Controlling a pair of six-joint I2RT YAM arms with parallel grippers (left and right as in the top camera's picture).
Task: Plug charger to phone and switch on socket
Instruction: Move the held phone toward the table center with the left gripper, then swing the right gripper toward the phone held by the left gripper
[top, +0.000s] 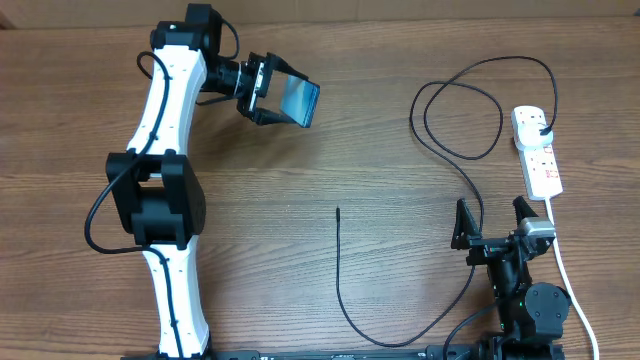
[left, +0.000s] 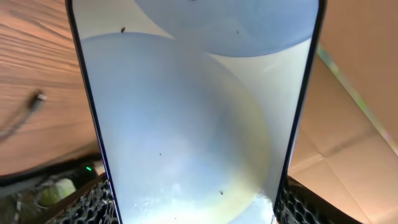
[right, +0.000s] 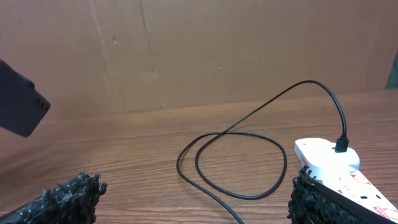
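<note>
Overhead view of a wooden desk (top: 350, 150) with two robot arms. The left hand (top: 275, 95), at the upper left, is clamped on one end of the phone (top: 298, 100) and holds it tilted above the desk, its pale blue screen lit. In the left wrist view the phone's screen (left: 186, 124) fills the middle of the frame, with a black textured finger (left: 93, 202) pressed against each long edge.

The right hand (top: 491, 215) sits at the lower right with its fingers spread wide apart, holding nothing. The white socket (top: 537, 150) lies on the desk just beyond it, near the right edge, with its white cord (top: 570, 280) trailing towards the bottom. The white charger (top: 338, 260), with a black plug pushed into it, sits in the far end of the socket. Its thin black cable loops across the desk, runs down past the right hand, curves along the bottom edge and ends with its small tip lying free near the desk's middle, well apart from the phone.
</note>
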